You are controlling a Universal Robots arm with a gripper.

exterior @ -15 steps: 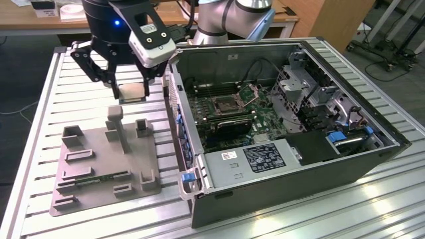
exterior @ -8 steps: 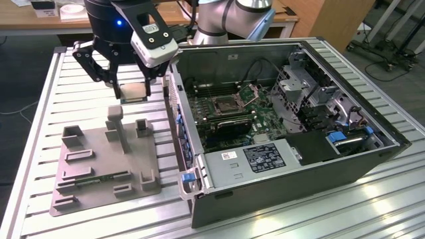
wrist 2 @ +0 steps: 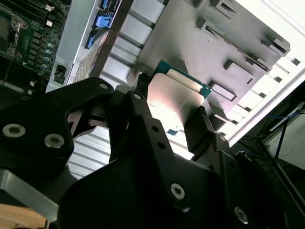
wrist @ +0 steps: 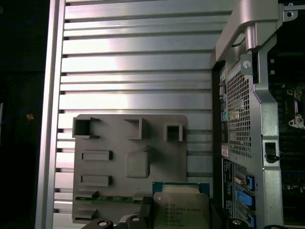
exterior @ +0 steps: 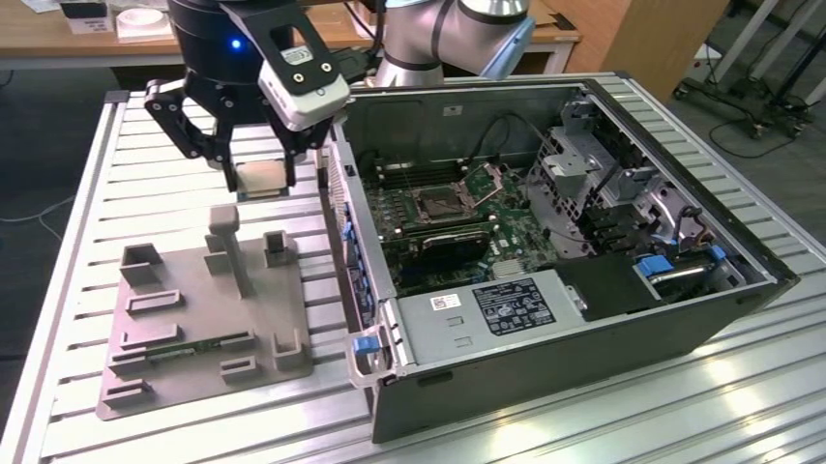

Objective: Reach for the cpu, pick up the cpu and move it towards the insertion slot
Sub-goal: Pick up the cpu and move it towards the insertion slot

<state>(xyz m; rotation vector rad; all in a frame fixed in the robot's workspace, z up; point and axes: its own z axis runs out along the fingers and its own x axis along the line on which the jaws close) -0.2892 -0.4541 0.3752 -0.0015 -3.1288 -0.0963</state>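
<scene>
**Operator:** Where is the cpu?

**Spotter:** Your gripper [exterior: 262, 170] has it. In the exterior view, you can see the cpu [exterior: 263, 178] hanging between the 2 black fingers. It is off the grey tray [exterior: 193, 290] and above the slatted aluminium table [exterior: 135, 164], just past the tray's far edge.

**Operator:** How are the jaws set?

**Spotter:** They are closed narrow on the chip, 1 finger on each of 2 opposite edges. The second wrist view shows you the cpu [wrist 2: 174, 98] from close by, silvery top lit and green rim showing, pinched in the gripper [wrist 2: 171, 109]. In the first wrist view, the cpu [wrist: 181, 210] sits level between the fingers [wrist: 145, 212], overlapping the edge of the tray [wrist: 114, 138] below it.

**Operator:** And the insertion slot?

**Spotter:** The insertion slot [exterior: 446, 203] is well apart from the chip, toward the exterior view's right. It lies on the green motherboard [exterior: 516, 220] inside the open computer case [exterior: 568, 324], with its metal plate tilted up on the far side. The case's side wall stands between your gripper and the socket.

**Operator:** Anything on the tray?

**Spotter:** You have a thin green memory stick [exterior: 193, 350] standing upright near its near edge.
</scene>
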